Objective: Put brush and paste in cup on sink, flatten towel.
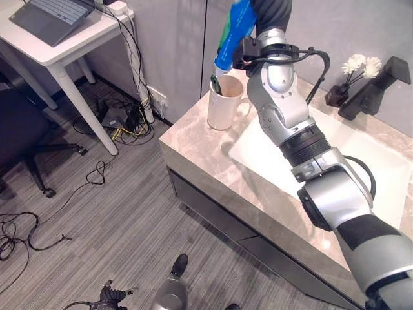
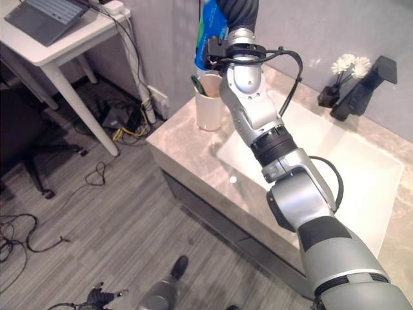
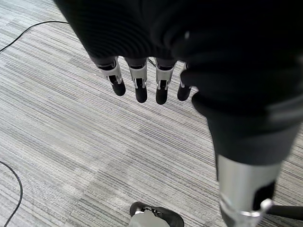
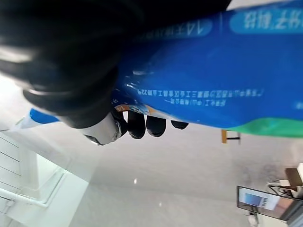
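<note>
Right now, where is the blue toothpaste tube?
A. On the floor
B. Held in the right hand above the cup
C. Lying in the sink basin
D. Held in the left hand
B: the right hand grips the toothpaste tube, its lower end just over the cup.

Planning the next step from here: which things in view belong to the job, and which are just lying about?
Job:
- toothpaste tube, gripped in the right robot hand above the cup
- cup on the counter, brush already inside
- sink

Lying about:
- flower vase
- tap
- laptop on the white desk
- floor cables
- left robot hand, idle over the floor
</note>
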`<state>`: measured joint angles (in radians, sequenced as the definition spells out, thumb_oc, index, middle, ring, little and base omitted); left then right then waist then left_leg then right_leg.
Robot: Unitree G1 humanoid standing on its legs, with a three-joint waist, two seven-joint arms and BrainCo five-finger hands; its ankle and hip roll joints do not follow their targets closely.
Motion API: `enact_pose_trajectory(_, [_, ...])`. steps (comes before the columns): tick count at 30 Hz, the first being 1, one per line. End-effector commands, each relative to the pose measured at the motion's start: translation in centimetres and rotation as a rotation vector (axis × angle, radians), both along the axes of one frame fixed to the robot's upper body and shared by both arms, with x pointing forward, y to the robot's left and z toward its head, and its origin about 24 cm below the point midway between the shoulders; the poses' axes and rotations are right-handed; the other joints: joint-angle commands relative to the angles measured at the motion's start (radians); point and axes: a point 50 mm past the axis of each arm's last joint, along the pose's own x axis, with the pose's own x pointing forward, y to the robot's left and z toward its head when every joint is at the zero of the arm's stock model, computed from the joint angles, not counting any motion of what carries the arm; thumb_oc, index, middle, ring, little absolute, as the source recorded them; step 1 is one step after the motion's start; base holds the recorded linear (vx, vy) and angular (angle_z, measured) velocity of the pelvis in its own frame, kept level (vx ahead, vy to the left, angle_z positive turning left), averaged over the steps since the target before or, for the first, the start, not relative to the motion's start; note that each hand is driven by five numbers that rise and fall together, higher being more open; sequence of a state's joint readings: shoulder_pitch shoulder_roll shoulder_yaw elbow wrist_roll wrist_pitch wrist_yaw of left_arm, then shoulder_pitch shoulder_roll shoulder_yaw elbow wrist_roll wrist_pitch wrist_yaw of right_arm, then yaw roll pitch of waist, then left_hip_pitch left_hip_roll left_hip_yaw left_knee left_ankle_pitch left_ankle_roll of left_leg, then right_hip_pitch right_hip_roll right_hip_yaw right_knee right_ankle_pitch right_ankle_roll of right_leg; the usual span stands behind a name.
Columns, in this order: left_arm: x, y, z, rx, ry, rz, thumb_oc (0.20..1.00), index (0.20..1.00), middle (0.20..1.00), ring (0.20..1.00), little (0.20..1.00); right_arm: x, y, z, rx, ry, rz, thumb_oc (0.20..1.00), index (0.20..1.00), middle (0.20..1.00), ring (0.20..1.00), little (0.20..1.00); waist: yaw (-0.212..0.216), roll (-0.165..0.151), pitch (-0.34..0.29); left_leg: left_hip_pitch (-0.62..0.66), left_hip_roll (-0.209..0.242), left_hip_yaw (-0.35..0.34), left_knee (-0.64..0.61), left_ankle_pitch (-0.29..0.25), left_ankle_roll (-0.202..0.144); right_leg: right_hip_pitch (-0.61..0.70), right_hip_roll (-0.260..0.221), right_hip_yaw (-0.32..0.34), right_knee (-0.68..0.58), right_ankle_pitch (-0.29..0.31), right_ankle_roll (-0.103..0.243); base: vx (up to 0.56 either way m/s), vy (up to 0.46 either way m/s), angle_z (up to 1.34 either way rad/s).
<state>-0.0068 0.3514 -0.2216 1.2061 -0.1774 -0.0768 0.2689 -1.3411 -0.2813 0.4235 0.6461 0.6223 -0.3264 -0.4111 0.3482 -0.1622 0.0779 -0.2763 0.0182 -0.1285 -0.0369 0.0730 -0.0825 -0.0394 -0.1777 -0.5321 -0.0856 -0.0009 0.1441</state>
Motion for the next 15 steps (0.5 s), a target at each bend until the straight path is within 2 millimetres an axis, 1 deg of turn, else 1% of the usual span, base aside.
enact_pose_trajectory(1, [1.0, 1.6, 0.9, 0.084, -0.007, -0.048, 1.000, 1.000, 1.000, 1.000, 1.000, -1.5, -0.3, 3.8, -0.029, -0.155, -0.012, 0.200, 0.200, 0.200, 0.200, 0.200, 0.028, -0.038, 0.030, 0.026, -0.030, -0.013, -0.050, -0.030, 0.018, 0.105, -0.087, 0.037, -0.002, 0.176, 0.100, 0.00, 0.000, 0.00])
enact_pose_trajectory(5, [1.3, 1.3, 0.9, 0.080, -0.023, -0.051, 1.000, 1.000, 1.000, 1.000, 1.000, -1.0, -1.0, 3.0, 0.007, -0.122, -0.026, 0.200, 0.200, 0.200, 0.200, 0.200, 0.026, -0.034, 0.035, 0.022, -0.030, -0.018, -0.050, -0.029, 0.019, 0.102, -0.088, 0.034, -0.002, 0.178, 0.101, 0.02, -0.011, 0.00])
enact_pose_trajectory(7, [1.8, 1.2, 1.0, 0.075, -0.045, -0.054, 1.000, 1.000, 1.000, 1.000, 1.000, -0.7, -1.5, 2.5, 0.008, -0.108, -0.043, 0.200, 0.200, 0.200, 0.200, 0.200, 0.025, -0.032, 0.039, 0.019, -0.031, -0.022, -0.050, -0.028, 0.020, 0.099, -0.086, 0.031, -0.002, 0.178, 0.101, -0.04, 0.023, 0.00])
enact_pose_trajectory(8, [1.8, 1.1, 1.0, 0.074, -0.045, -0.057, 1.000, 1.000, 1.000, 1.000, 1.000, -0.7, -1.5, 2.5, 0.008, -0.108, -0.046, 0.200, 0.200, 0.200, 0.200, 0.200, 0.027, -0.030, 0.043, 0.009, -0.038, -0.021, -0.050, -0.002, 0.026, 0.091, -0.093, 0.021, -0.002, 0.195, 0.094, -0.08, 0.048, 0.01])
enact_pose_trajectory(12, [2.2, 0.9, 1.1, 0.074, -0.056, -0.066, 1.000, 1.000, 1.000, 1.000, 1.000, -0.6, -1.7, 2.3, 0.004, -0.102, -0.054, 0.200, 0.200, 0.200, 0.200, 0.200, 0.025, -0.028, 0.050, 0.007, -0.037, -0.021, -0.050, -0.001, 0.025, 0.089, -0.092, 0.020, -0.002, 0.193, 0.093, 0.00, -0.002, 0.01])
enact_pose_trajectory(13, [2.1, 0.9, 1.0, 0.073, -0.051, -0.066, 1.000, 1.000, 1.000, 1.000, 1.000, -0.6, -1.6, 2.1, 0.000, -0.098, -0.049, 0.200, 0.200, 0.200, 0.200, 0.200, 0.022, -0.032, 0.048, 0.016, -0.030, -0.021, -0.050, -0.027, 0.019, 0.096, -0.085, 0.031, -0.002, 0.176, 0.101, 0.06, -0.049, 0.01])
enact_pose_trajectory(15, [2.0, 0.9, 1.0, 0.075, -0.047, -0.064, 1.000, 1.000, 1.000, 1.000, 1.000, -0.6, -1.5, 1.8, -0.004, -0.100, -0.056, 0.200, 0.200, 0.200, 0.200, 0.200, 0.020, -0.032, 0.048, 0.017, -0.029, -0.019, -0.050, -0.027, 0.019, 0.095, -0.086, 0.033, -0.002, 0.176, 0.101, 0.03, -0.022, 0.00])
